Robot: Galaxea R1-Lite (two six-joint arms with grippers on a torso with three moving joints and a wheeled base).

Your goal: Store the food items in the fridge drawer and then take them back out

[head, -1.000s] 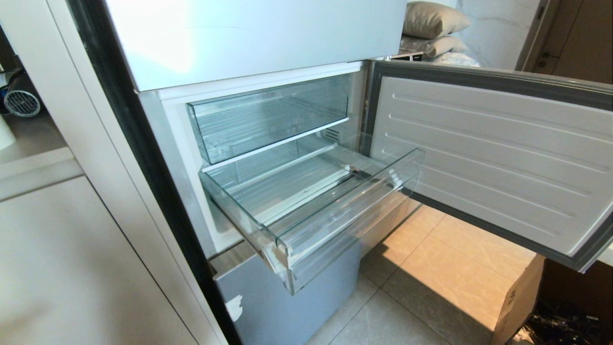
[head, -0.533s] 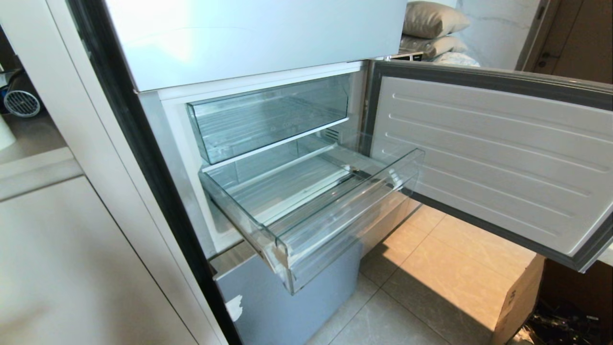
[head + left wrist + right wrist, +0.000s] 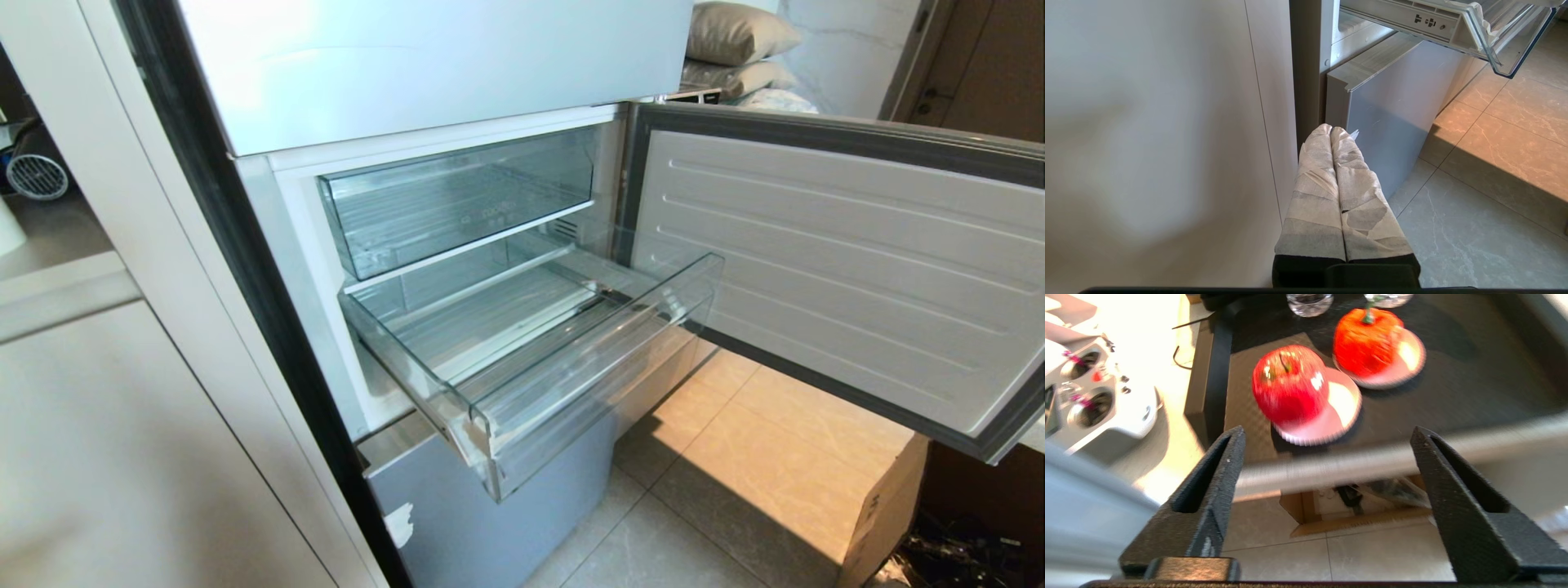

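Our right hand (image 3: 1327,437) gapes wide, empty, a grey rail crossing before the apple (image 3: 1289,384) on its saucer (image 3: 1341,412); left hand (image 3: 1331,130) pressed closed.

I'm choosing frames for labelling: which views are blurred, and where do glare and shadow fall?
Right wrist view: motion-smeared, the red apple and the orange-red fruit soft, highlights blown on their pink dishes. Head view: sharp, glare on the upper fridge door, a sunlit patch with a hard shadow on the floor tiles. Left wrist view: sharp, the cabinet panel featureless.
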